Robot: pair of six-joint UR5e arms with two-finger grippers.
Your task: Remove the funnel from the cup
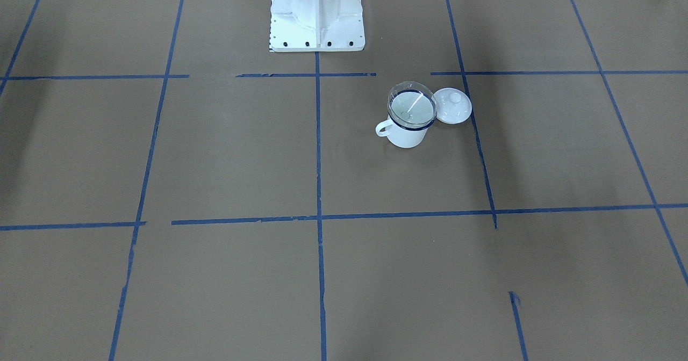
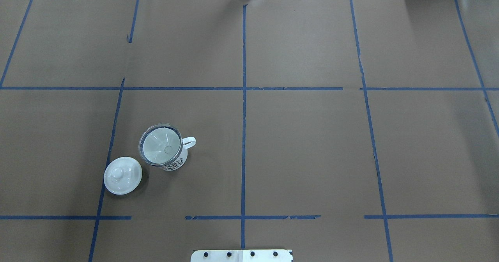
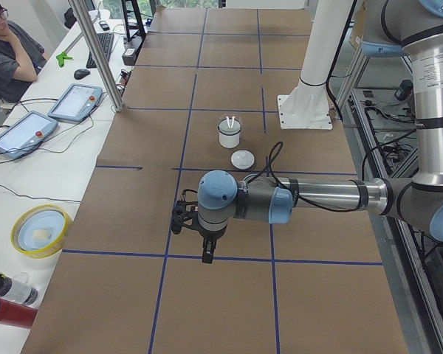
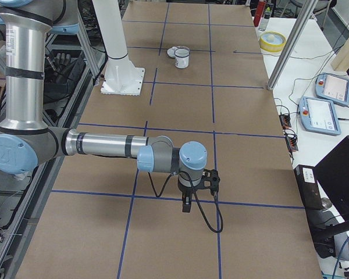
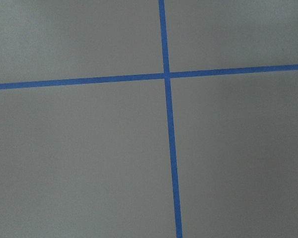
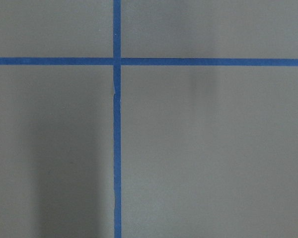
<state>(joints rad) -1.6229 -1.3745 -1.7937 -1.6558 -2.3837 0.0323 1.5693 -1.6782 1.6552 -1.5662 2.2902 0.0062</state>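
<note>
The clear funnel [image 2: 160, 145] sits upright in the white mug with a dark blue rim [image 2: 176, 164], on the table's left half in the overhead view. In the front-facing view the funnel [image 1: 411, 106] fills the mug's [image 1: 406, 136] mouth, and the handle points to that view's left. My left gripper [image 3: 207, 254] shows only in the exterior left view, far from the mug [image 3: 229, 137]. My right gripper [image 4: 187, 206] shows only in the exterior right view, far from the mug [image 4: 182, 58]. I cannot tell whether either is open or shut. Both wrist views show only brown paper and blue tape.
A white round lid with a knob [image 2: 122, 175] lies beside the mug, also in the front-facing view [image 1: 453, 106]. A white post [image 1: 317, 17] stands at the table's near edge. A yellow bowl [image 3: 40, 230], tablets and a seated operator [image 3: 11, 51] are beside the table.
</note>
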